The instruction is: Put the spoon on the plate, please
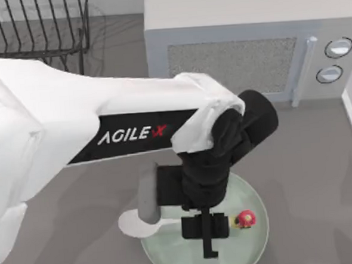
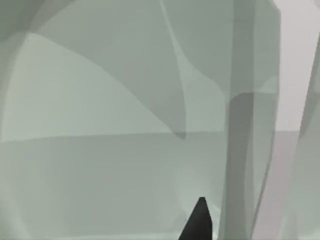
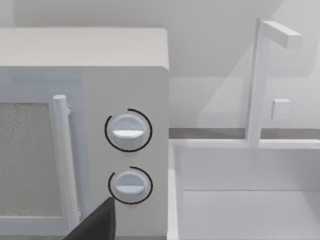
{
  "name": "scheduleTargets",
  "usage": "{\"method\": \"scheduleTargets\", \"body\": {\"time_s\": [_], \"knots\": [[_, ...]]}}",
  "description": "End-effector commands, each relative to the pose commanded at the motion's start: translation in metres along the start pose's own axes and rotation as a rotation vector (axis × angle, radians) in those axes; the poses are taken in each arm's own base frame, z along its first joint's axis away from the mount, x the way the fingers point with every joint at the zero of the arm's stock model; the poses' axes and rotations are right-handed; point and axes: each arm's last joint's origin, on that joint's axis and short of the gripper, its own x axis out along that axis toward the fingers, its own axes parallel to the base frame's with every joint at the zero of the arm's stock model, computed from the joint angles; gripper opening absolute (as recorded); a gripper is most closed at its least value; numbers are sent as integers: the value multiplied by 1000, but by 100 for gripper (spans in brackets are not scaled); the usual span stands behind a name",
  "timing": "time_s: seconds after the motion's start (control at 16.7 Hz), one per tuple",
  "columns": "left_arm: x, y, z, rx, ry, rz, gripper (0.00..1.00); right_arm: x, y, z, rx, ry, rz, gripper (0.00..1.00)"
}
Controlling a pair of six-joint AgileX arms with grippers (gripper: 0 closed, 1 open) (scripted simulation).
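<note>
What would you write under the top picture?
Left end effector down over the plate, spoon at its rim, a red ornament on the handle.

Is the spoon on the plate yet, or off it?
Partly on: in the top view the spoon's white bowl lies across the plate's left rim, spilling onto the table. Its handle runs right across the plate, only its middle hidden under the left gripper.

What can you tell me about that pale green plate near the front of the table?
The plate is large, round, pale mint green and glossy, with a shallow raised rim. It lies flat on the grey table near the front edge, in front of the microwave. A tiny red ornament, at the end of the spoon's handle, is over its right part. The left gripper hangs over its middle, hiding part of it. A white rounded shape, the spoon's bowl, overlaps its left rim.
</note>
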Motion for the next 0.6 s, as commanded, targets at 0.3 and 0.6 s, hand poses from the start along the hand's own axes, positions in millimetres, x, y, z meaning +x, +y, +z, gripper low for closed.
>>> {"method": "scheduleTargets", "body": {"time_s": [0.3,0.6], "knots": [[0,0,0,0,0,0,60,0,0,0,0,0,0,100],[0,0,0,0,0,0,98,0,0,0,0,0,0,100]]}}
